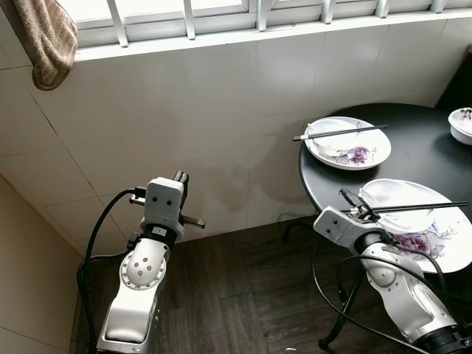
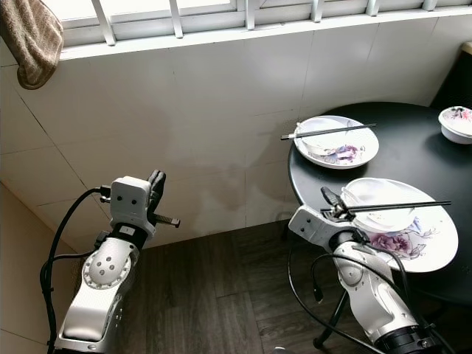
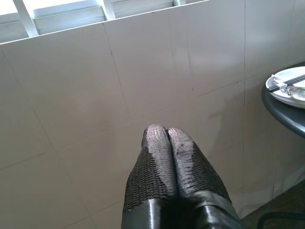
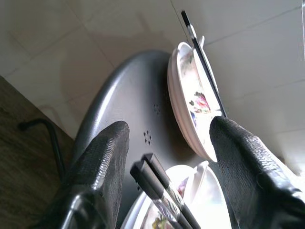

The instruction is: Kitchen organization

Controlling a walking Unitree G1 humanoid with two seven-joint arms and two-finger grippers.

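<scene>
A round black table (image 1: 420, 158) carries two flowered white plates. On the near plate (image 1: 450, 247) rests a white bowl (image 1: 398, 198) with black chopsticks (image 1: 413, 208) laid across it. My right gripper (image 1: 354, 203) is open at the table's left edge, with the chopsticks' ends (image 4: 157, 179) between its fingers, untouched as far as I can see. The far plate (image 1: 352, 153) holds a spoon and a second pair of chopsticks (image 1: 339, 133). My left gripper (image 3: 166, 136) is shut and empty, raised well left of the table and pointing at the tiled wall.
A small flowered bowl (image 1: 462, 124) stands at the table's far right. A brown towel (image 1: 48, 37) hangs from the window bars at the upper left. Dark wood floor (image 1: 236, 295) lies between my arms, and the table's metal legs (image 1: 343, 310) stand beside the right arm.
</scene>
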